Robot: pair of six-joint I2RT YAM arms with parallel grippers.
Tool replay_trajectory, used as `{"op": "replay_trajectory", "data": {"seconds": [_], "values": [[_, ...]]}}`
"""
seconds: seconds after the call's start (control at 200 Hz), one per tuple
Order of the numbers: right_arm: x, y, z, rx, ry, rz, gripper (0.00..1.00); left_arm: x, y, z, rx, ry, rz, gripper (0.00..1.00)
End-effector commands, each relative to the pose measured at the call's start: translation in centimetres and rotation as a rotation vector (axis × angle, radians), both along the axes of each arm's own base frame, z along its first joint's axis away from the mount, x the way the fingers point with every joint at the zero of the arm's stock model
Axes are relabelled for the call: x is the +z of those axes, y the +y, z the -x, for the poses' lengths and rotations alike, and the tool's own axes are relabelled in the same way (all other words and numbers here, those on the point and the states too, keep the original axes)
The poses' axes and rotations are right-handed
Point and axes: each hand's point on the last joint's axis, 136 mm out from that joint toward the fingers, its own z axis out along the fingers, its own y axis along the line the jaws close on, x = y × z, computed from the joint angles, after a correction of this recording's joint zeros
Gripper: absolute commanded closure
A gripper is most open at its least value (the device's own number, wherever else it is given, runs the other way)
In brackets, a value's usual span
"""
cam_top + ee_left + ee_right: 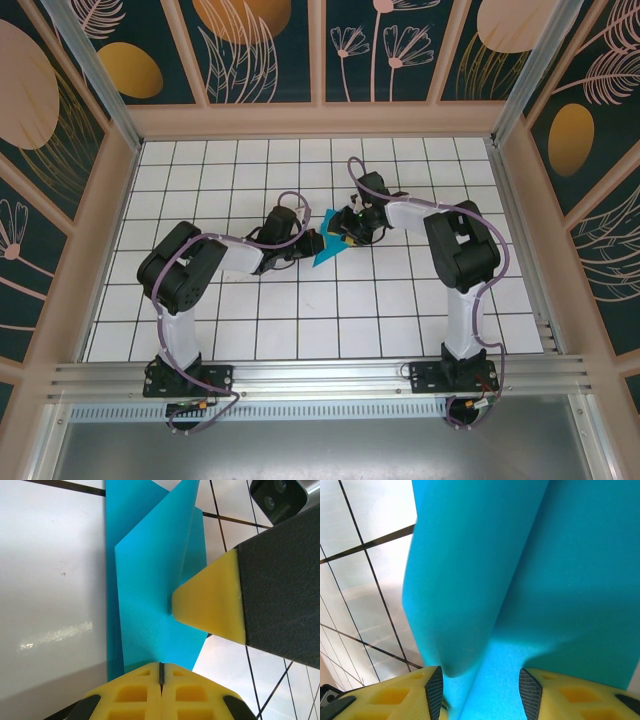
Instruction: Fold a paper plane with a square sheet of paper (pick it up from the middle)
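Paper (326,250) between left gripper (313,243) and right gripper (349,226)

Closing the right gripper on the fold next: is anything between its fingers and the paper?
Nothing visible. The paper runs straight between the open fingers of the right gripper, with no other thing in the gap. The left gripper is shut on the paper's edge, apart from the right finger.

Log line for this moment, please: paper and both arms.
paper: partly folded, layered | left fingers: shut on its near edge | right fingers: apart, paper between them
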Motion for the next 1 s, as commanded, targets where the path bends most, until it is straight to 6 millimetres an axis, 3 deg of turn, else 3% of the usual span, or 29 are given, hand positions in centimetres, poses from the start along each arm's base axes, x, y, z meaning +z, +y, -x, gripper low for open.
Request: {"op": "replay_trajectory", "data": {"seconds": [0.0, 0.996], "values": [[-8.2, -4.2, 3.1, -0.044, 0.154, 0.248, 0.51, -0.5, 0.4, -0.8, 0.008, -0.012, -0.03, 0.95], [-10.1, -5.7, 3.9, -0.08, 0.222, 0.34, 0.61, -1.4, 0.7, -0.8, 0.011, -0.003, -0.061, 0.95]]}}
